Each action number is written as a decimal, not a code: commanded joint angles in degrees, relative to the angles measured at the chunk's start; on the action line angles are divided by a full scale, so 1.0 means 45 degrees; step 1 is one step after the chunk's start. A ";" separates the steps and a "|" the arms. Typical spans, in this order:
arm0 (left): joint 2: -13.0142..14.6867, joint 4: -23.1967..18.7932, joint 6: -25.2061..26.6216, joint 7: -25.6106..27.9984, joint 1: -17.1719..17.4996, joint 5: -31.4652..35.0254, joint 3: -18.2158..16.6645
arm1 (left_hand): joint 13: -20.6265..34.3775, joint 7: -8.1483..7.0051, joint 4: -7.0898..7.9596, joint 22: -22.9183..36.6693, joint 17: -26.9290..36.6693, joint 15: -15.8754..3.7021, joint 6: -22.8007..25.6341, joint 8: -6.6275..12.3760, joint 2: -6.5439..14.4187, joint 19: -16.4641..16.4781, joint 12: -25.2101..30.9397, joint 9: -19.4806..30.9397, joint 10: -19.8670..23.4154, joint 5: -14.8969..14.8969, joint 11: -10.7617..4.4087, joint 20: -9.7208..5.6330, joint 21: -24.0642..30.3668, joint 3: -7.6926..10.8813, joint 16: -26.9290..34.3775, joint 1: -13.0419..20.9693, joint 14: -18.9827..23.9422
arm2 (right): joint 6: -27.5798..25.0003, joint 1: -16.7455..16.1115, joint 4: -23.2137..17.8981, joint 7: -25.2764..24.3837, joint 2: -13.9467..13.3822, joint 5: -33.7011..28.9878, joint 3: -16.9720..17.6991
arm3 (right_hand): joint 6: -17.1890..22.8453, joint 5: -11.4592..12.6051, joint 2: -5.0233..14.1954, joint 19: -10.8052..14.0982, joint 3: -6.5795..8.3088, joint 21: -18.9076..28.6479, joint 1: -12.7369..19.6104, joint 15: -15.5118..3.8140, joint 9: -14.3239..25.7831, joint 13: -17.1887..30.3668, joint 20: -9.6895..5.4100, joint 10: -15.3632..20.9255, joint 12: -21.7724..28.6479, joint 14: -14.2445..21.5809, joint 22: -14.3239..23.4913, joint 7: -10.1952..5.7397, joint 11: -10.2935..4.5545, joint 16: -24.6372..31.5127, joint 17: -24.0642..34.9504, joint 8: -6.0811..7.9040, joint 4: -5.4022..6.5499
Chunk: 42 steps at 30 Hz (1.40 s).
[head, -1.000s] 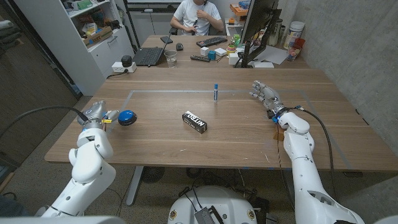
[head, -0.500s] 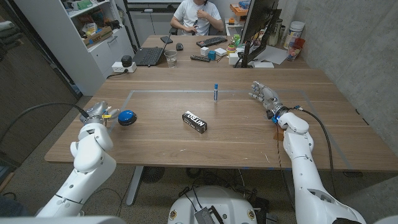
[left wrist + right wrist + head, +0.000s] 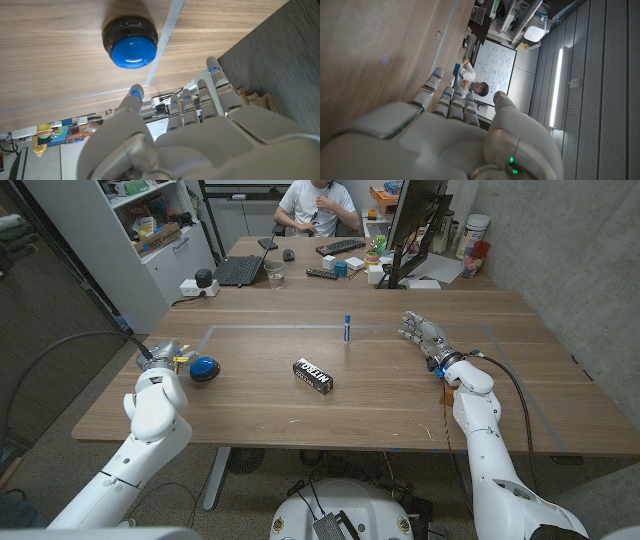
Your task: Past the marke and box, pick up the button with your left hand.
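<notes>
Evenly, brightly lit from overhead, with soft faint shadows. Slightly bent at the head view's edges. Blurred close up, dim in the right wrist view beside a glaring ceiling strip light (image 3: 556, 85).

White rounded arms, black cables; grey metallic left hand (image 3: 200, 135), blue-tipped fingers (image 3: 135, 92).

A round button (image 3: 204, 368) with a glossy blue dome on a black base sits upright on the wooden table, at about nine o'clock from the black box (image 3: 313, 374) and well apart from it
</notes>
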 commanded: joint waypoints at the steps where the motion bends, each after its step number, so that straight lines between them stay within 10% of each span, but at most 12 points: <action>1: 0.0983 0.0885 0.0175 -0.0767 -0.1042 0.1034 0.1194 | 0.0056 0.0015 -0.0006 0.0011 0.0020 -0.0108 0.0136 0.0071 -0.0070 -0.0094 0.0087 0.0044 0.0095 -0.0024 -0.0034 0.0008 -0.0066 -0.0016 -0.0002 0.0159 -0.0009 | 0.0284 0.0295 0.0514 -0.0148 0.0007 -0.0089 -0.0062 | 0.0089 0.0013 -0.0004 0.0054 -0.0018 -0.0010 -0.0058 0.0008 0.0048 0.0030 0.0088 0.0127 0.0058 0.0170 0.0060 -0.0027 0.0011 0.0117 0.0002 0.0126 0.0023; 33: 0.2066 0.2357 -0.1036 -0.3043 -0.2614 0.1552 0.3099 | 0.0173 -0.0247 -0.0264 -0.0016 -0.0027 -0.0259 -0.0954 -0.0206 -0.0910 -0.0195 -0.0169 0.0037 -0.0665 -0.0076 -0.0239 -0.0004 -0.0469 -0.0212 -0.0204 0.1063 -0.0400 | -0.0188 0.0637 0.0239 -0.0610 0.0308 -0.0573 -0.0480 | 0.0074 0.0007 -0.0022 0.0074 -0.0069 -0.0008 -0.0147 -0.0042 0.0050 0.0027 0.0479 0.0111 0.0051 0.0152 0.0061 -0.0075 -0.0020 0.0115 -0.0037 0.0103 0.0025; 42: 0.1825 0.2179 -0.1363 -0.1956 -0.2378 0.1166 0.2761 | 0.0192 -0.0261 -0.0209 -0.0015 -0.0021 -0.0281 -0.0957 -0.0172 -0.0972 -0.0170 -0.0159 0.0037 -0.0675 -0.0100 -0.0247 -0.0001 -0.0501 -0.0251 -0.0188 0.1132 -0.0396 | -0.0111 0.0633 0.0314 -0.0558 0.0321 -0.0561 -0.0498 | 0.0046 0.0005 -0.0025 0.0069 -0.0085 -0.0013 -0.0178 -0.0060 0.0050 0.0027 0.0672 0.0103 0.0049 0.0143 0.0062 -0.0098 -0.0031 0.0116 -0.0048 0.0091 0.0028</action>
